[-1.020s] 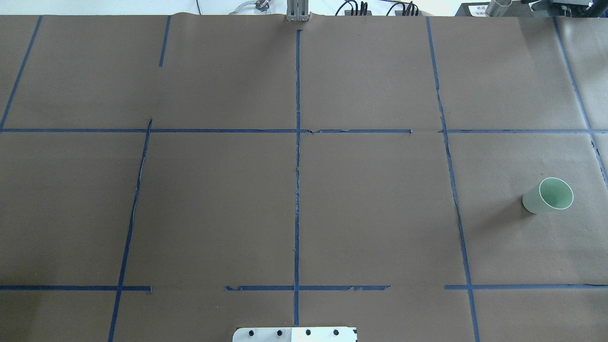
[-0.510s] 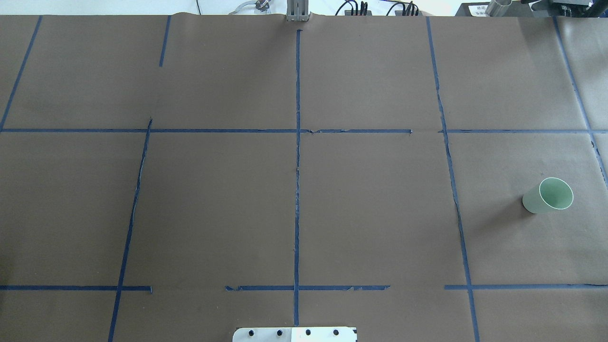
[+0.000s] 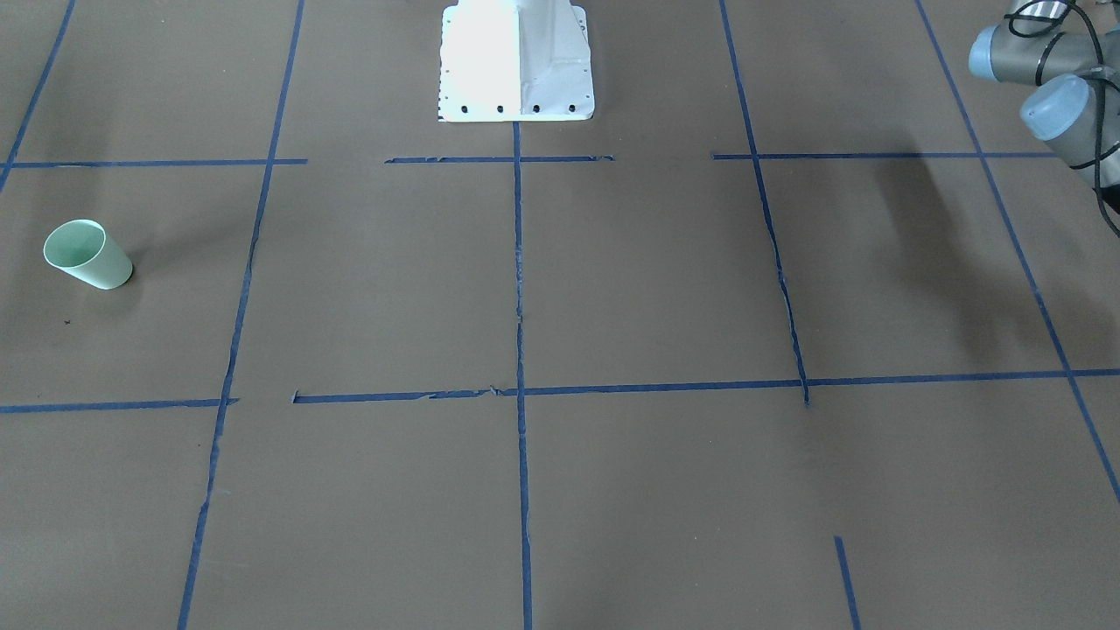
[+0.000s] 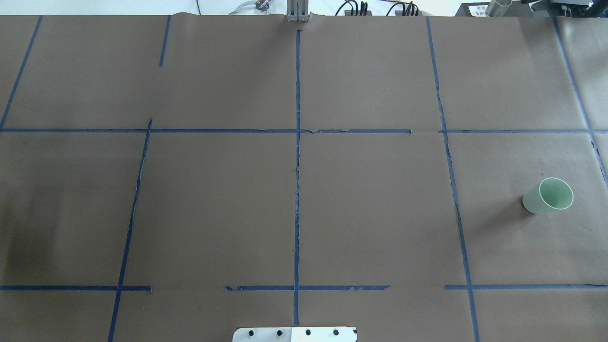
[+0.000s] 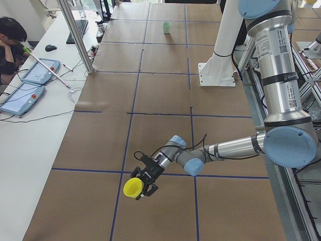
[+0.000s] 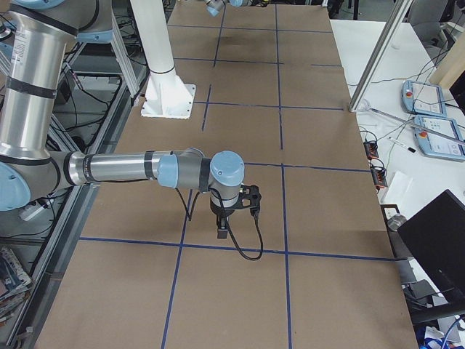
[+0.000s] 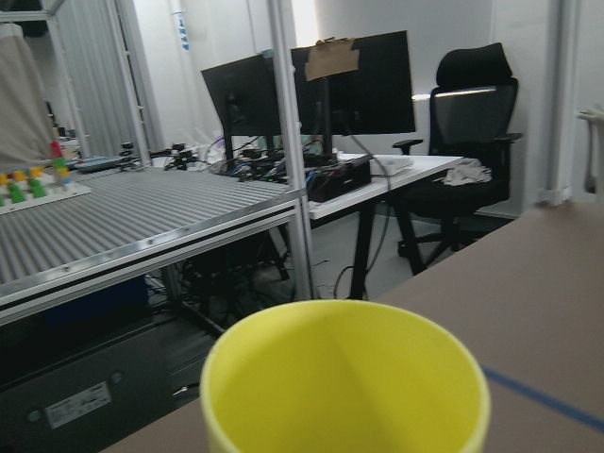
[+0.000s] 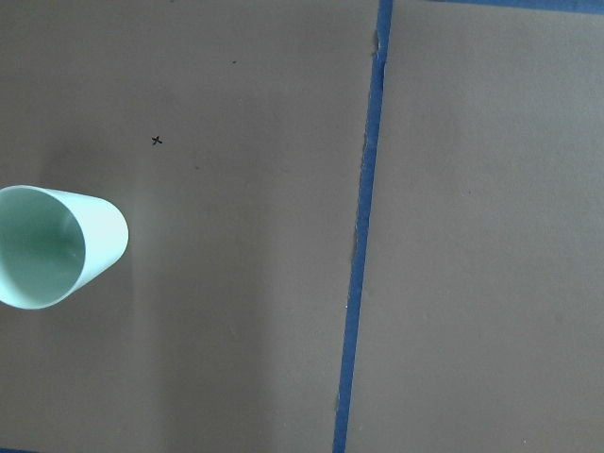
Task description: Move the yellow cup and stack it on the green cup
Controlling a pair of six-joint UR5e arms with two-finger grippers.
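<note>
The yellow cup [image 5: 132, 188] is at the tip of my near left arm in the exterior left view, lying sideways well above the brown table. Its open rim fills the bottom of the left wrist view [image 7: 344, 377]. My left gripper [image 5: 142, 184] is closed around it. The green cup [image 4: 548, 195] stands upright on the table's right side, and also shows in the front-facing view [image 3: 87, 254] and the right wrist view [image 8: 57, 245]. My right gripper [image 6: 221, 231] points down over the table near it. It is open.
The white robot base plate [image 4: 294, 334] is at the near table edge. Blue tape lines [image 4: 297, 166] grid the brown table cover. A side table with tablets [image 5: 22, 85], a metal post [image 5: 75, 35] and a seated operator [image 5: 10, 35] border the far side.
The green cup has not moved. In the overhead view a faint shadow has darkened near the table's left edge.
</note>
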